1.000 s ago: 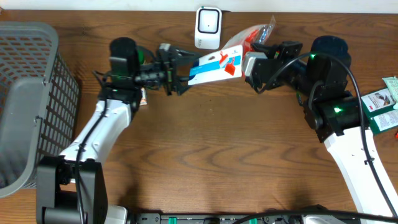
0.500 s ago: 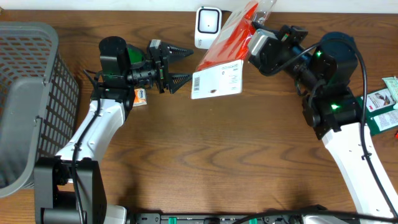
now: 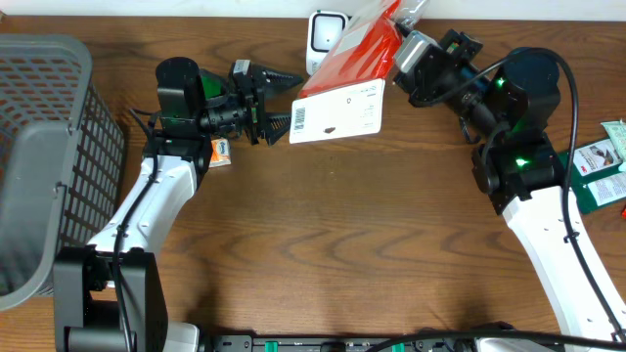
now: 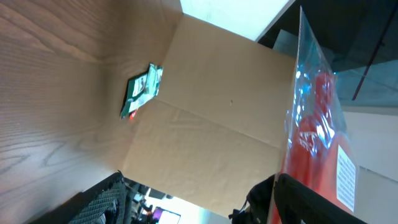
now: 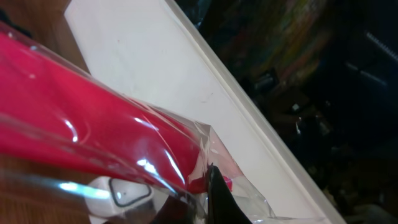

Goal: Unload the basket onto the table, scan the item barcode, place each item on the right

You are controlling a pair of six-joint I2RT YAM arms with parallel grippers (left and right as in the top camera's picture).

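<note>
The package, a red item sealed in clear film with a white label card at its lower end, is held off the table immediately right of the scanner. In the overhead view its edge overlaps the scanner's right side. A barcode is printed at the left edge of the label card, below the scanner. The right gripper, right of the scanner, is clamped closed on the film at the package's upper end; the right wrist view shows red film pressed at a fingertip. The left gripper, below-left of the scanner, stands with jaws spread, empty, its tips just beside the label card. An orange packet lies further below-left of the scanner. A wire basket stands well left of the scanner, and green packets lie well right of it.
</note>
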